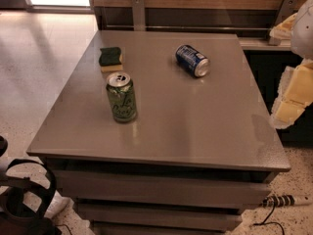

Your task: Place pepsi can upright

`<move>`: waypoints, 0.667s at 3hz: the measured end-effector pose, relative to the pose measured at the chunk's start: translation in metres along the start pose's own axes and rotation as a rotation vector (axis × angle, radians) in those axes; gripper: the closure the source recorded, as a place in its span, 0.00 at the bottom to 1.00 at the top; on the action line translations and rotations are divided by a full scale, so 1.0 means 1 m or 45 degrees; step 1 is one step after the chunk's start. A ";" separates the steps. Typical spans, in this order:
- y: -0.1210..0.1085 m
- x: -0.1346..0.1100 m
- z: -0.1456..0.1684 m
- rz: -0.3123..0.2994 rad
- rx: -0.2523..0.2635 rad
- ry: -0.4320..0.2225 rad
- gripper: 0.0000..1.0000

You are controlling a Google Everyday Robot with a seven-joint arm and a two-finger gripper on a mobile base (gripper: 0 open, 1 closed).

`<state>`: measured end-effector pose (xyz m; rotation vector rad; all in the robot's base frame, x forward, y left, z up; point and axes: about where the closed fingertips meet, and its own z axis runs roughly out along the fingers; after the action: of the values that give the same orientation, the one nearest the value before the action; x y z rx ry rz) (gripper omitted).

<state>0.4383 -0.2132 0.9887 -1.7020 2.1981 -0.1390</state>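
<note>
The pepsi can (192, 60) is dark blue with white markings and lies on its side on the grey table (195, 126), toward the back right, with its silver end facing the front right. My gripper (288, 104) shows as pale yellow and white parts at the right edge of the view. It is beyond the table's right side, well apart from the can, and holds nothing that I can see.
A green can (121, 97) stands upright left of the table's centre. A green and yellow sponge (111, 58) lies at the back left. A wooden wall and rail run behind the table. A power strip (286, 200) lies on the floor at the front right.
</note>
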 end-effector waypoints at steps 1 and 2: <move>-0.007 -0.002 -0.003 -0.004 0.009 -0.003 0.00; -0.031 -0.015 -0.006 -0.013 0.010 -0.005 0.00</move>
<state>0.4682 -0.2080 1.0067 -1.7079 2.1835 -0.1459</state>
